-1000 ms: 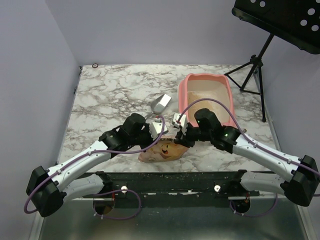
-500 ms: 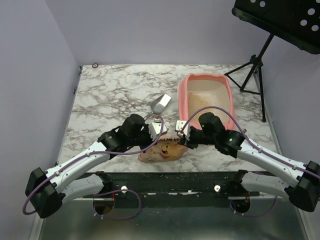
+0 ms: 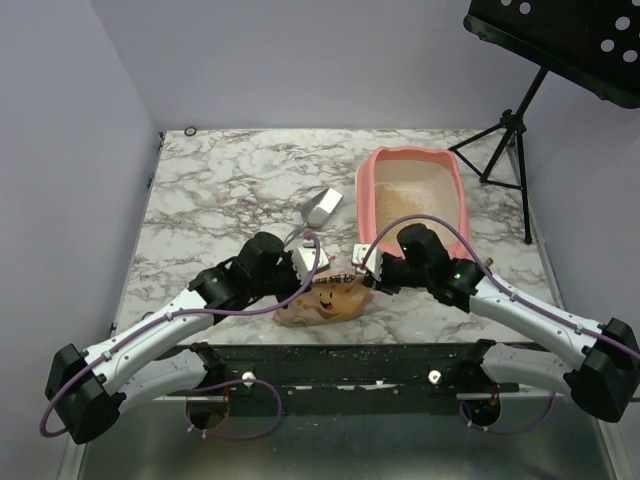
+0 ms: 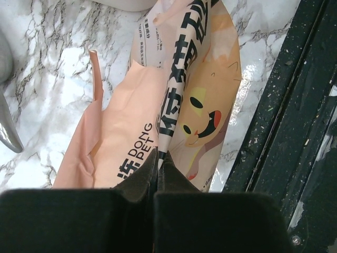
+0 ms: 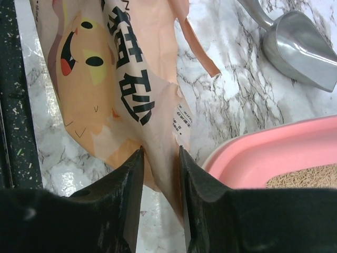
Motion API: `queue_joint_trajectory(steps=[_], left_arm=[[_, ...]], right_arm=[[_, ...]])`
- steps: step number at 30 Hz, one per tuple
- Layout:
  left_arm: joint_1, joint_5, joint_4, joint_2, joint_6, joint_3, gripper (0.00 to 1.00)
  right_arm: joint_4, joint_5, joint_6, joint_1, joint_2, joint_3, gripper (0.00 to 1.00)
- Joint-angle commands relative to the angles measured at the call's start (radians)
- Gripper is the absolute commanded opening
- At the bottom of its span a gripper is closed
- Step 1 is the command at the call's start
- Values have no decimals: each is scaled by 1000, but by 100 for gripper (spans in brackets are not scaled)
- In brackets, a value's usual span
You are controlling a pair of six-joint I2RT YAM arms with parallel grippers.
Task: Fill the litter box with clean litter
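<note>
Litter box (image 3: 364, 200): pink tray, far right of marble table (image 3: 220, 190), holding a layer of tan litter (image 3: 412, 205).
Metal scoop (image 3: 322, 207): just left of the box, apart from it.
Orange cat-print litter bag (image 3: 325, 298): lying at the near edge, in front of the box.
Left gripper (image 4: 157, 161): clamped tight on the bag's edge.
Right gripper (image 5: 160, 153): jaws partly apart, straddling a fold at the bag's other end. Whether they pinch it, cannot tell.

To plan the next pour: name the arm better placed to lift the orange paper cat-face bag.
Left, likely. The left hand is shut on the orange paper bag; the right hand only straddles its edge, jaws apart, though it sits nearer the pink plastic litter box.
</note>
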Motion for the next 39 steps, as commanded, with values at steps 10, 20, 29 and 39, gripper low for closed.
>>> queue_joint_trajectory(steps=[10,20,29,39], left_arm=[[6,-109,72,-35,16,52,0],[18,-102,8,115,165,233,0],[20,-96,126,195,98,44,0],[14,-103,136,148,66,23,0]], right_arm=[[-88,-38,35,-17,-1,112,0],[-157,148,135,-17,-194,97,0],[-57,117,346,-17,-137,-35,7],[-19,674,533,-20,-263,32,71]])
